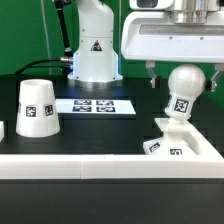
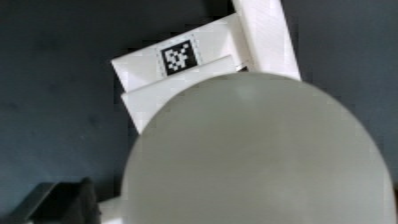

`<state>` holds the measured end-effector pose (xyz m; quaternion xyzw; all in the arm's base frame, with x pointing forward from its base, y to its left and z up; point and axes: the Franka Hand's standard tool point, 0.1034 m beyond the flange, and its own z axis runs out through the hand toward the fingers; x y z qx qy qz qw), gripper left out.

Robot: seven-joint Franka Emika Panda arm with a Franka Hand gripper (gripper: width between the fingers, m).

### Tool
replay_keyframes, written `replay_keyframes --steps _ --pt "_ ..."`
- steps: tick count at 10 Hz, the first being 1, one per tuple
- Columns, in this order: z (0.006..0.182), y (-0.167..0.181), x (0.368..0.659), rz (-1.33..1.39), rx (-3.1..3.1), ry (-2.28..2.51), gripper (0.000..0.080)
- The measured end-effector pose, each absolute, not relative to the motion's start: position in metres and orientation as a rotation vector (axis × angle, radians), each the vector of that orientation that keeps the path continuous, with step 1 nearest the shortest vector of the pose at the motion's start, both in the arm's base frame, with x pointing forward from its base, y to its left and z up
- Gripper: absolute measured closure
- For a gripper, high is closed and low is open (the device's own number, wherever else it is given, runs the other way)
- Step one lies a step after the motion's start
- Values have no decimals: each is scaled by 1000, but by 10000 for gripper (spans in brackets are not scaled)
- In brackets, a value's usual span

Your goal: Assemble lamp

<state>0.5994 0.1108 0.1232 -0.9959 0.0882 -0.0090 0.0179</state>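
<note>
while the bulb stands with its stem in the base, in the lower right of the exterior view, the step in hand seems to be the joining of these two parts. the bulb is tilted, not upright: its ball is higher and more to the exterior view's right than its foot. from this i judge that it is not yet fully seated, but the joint itself is too small to tell.

the gripper hangs just over the ball, in the upper right of the exterior view. its jaws stand apart, one on each side of the ball, and they do not seem to press it. in the wrist view the bulb fills most of the picture, with the base behind it, and the jaws hardly show there.

the next move probably calls for closing on the ball, setting it straight and turning it down into the base. after that the shade must be fetched. it stands well apart on the table, at the exterior view's left, with its wide end down.

by count there are one base, one bulb, one shade and one gripper. there are also one marker board, lying between the shade and the bulb, and one white rail along the front.
</note>
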Motion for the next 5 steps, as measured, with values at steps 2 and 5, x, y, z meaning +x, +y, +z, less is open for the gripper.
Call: replay_keyframes --steps 2,5 --pt "123 114 599 -38 -3105 26 101" --pt "123 112 599 -42 -3092 -323 101"
